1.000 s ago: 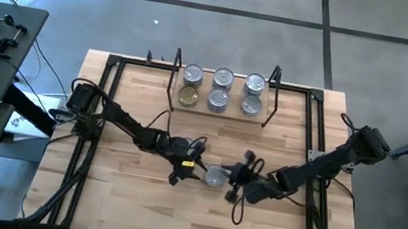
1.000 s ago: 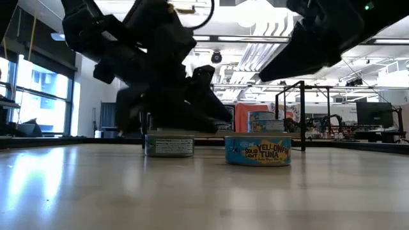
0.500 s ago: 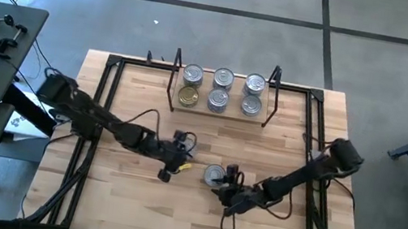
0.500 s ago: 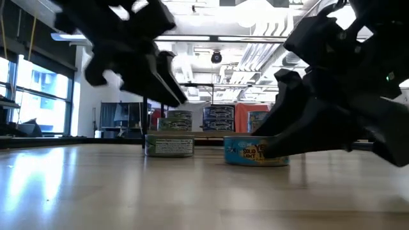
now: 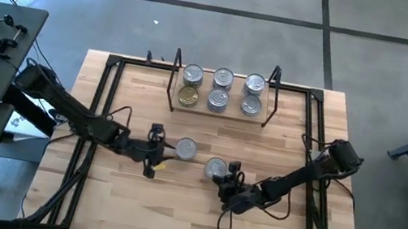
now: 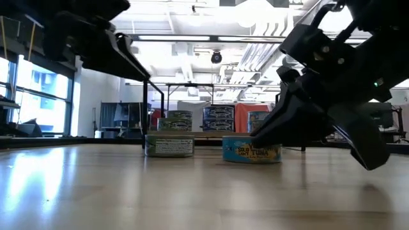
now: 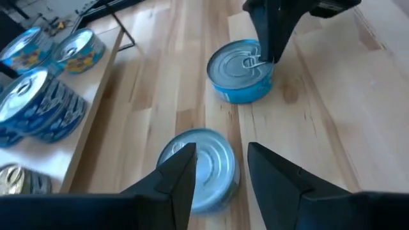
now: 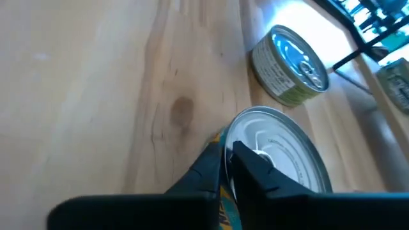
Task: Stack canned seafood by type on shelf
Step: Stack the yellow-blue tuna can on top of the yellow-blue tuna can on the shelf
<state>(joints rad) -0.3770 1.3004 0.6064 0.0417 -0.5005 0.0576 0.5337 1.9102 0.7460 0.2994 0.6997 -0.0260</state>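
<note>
Two tins are lying loose near the middle of the surface (image 5: 133, 202), at about six o'clock from the shelf (image 5: 219, 110), which is already carrying six piles of tins in two rows — five with silver lids, one gold at its nine o'clock end.

The right hand (image 5: 224, 176) is pressing in at the five o'clock rim of the yellowfin tuna tin (image 5: 215, 168). Its fingers are closed nearly together, pushing against the tin's rim rather than gripping the tin. That is the weak point, in my judgement: a push on a rim could slip, or tip the tin onto its side.

The left hand (image 5: 155, 150) is sitting at nine o'clock of the green-labelled tin (image 5: 185, 149), jaws parted and gripping nothing, with the tin just ahead of the fingertips (image 7: 181, 167). If it advances off-centre it could shove the tin toward the tuna tin, which is lying close by at four o'clock, and disturb the right hand's push.
</note>
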